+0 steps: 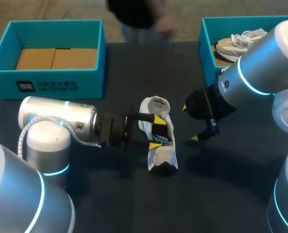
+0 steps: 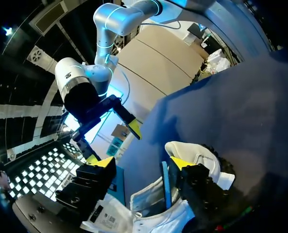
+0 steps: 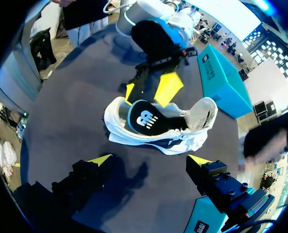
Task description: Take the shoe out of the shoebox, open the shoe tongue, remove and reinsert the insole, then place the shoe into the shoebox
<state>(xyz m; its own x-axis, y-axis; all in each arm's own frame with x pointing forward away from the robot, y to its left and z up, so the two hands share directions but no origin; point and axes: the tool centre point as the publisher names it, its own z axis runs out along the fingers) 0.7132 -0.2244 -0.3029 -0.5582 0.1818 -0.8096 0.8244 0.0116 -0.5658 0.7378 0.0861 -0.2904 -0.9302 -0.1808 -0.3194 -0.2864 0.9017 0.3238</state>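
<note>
The white shoe [image 1: 162,156] lies mid-table [image 1: 221,184], outside the teal shoebox [image 1: 51,80], its dark insole [image 3: 151,121] only partly inside. The left gripper [image 1: 156,132] reaches in level from the left, fingers spread wide at the shoe's side and covering part of it; contact is unclear. The right gripper [image 1: 190,123], also spread wide, hangs tilted down just beside the shoe, apart from it.

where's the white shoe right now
Head view: the white shoe lies mid-table at the fingers of the left gripper, right gripper apart on its right.
</note>
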